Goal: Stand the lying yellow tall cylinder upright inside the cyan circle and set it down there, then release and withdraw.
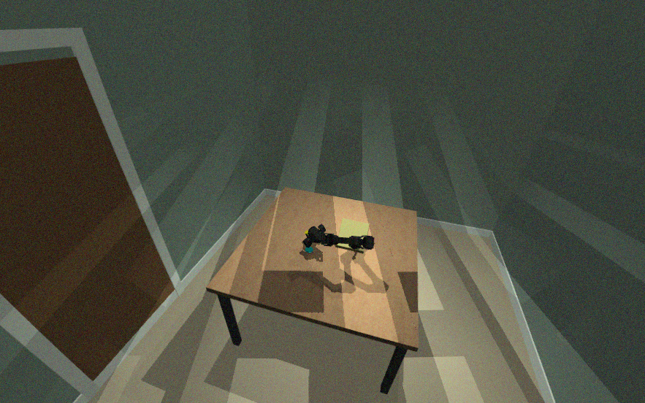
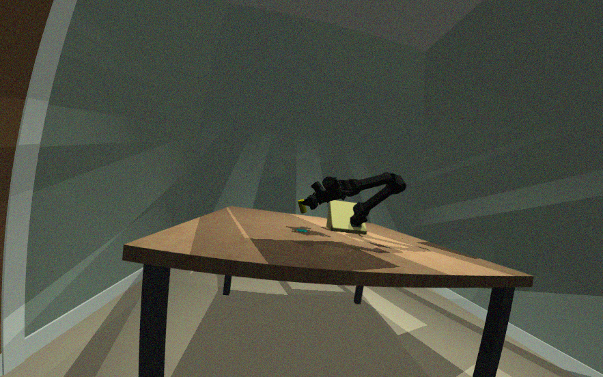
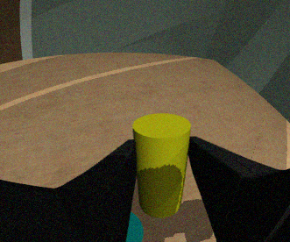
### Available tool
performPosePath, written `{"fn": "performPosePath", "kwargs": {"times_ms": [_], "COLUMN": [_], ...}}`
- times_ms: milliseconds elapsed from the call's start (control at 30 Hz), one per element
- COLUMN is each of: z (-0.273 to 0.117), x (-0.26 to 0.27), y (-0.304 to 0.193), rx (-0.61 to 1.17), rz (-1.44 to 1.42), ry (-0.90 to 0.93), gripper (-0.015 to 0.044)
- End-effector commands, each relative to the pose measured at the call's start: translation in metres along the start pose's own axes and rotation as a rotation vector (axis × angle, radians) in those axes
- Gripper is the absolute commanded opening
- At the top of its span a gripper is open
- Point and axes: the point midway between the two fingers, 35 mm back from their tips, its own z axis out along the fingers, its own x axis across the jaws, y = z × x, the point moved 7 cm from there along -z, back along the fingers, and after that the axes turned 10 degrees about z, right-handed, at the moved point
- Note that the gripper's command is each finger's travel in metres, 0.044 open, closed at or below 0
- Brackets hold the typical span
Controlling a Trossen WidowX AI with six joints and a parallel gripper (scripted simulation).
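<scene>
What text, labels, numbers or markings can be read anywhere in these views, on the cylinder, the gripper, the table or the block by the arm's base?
None: no view shows any readable word, number or label.
Yellow cylinder, held in the gripper: plain surface.
Cyan circle: plain colour patch, no sign.
Pale yellow block and table: no print visible.
</scene>
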Motion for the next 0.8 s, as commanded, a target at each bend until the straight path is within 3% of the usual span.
{"fn": "performPosePath", "kwargs": {"times_ms": [0, 767], "z": [-0.001, -0.012], "x": [-0.001, -0.005], "y": [-0.002, -0.009], "rx": [-0.019, -0.146], "rz": [0.016, 0.114], "ry": [0.009, 0.087], "gripper": [0.0105, 0.0105]}}
